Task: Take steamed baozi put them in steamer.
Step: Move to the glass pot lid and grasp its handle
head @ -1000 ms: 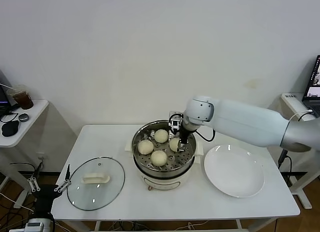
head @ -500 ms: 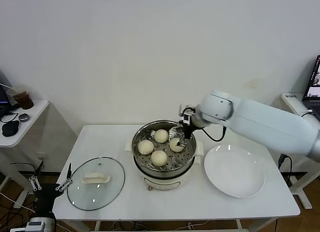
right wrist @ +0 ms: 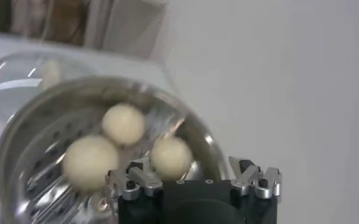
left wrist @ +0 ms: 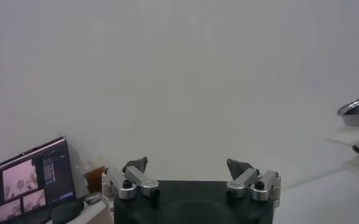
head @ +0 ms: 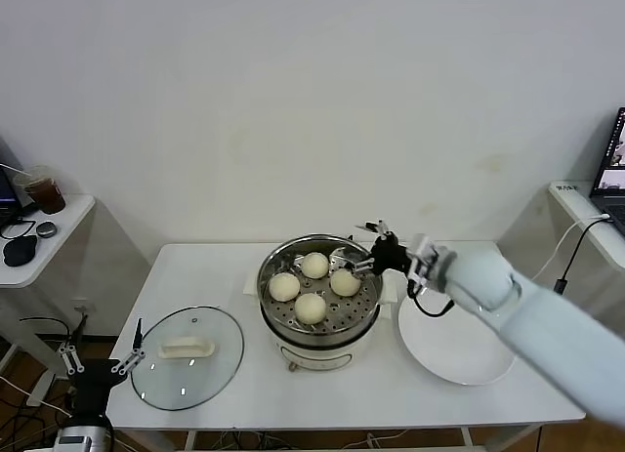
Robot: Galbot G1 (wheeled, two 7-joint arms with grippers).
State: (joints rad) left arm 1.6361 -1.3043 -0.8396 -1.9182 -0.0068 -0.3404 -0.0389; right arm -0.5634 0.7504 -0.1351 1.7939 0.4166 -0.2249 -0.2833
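You can count all four small, smooth, cream-white steamed baozi (head: 312, 285) sitting on the perforated tray inside the round, shiny stainless-steel steamer (head: 319, 334), which stands at the middle of the white table (head: 244, 262). The flat white round plate (head: 457, 340) to the right of the pot is bare, so the loading looks finished to you; I judge nothing is left but to clear the arm. The task does not call for the round glass lid with the white handle (head: 187, 354), which lies flat on the table to the left of the pot.

The right gripper (head: 372, 245) sits above the pot's far right rim, its fingers spread wide and holding nothing. The right wrist view shows three of the buns below those open fingers, none touching them.

The left gripper (left wrist: 192, 176) is parked high at the near left, off the table's corner, fingers wide apart and empty.

As for heading: the buns are round, with no long axis you could name. The steamer stands upright, its mouth facing straight up, its handles out to the left and right sides.
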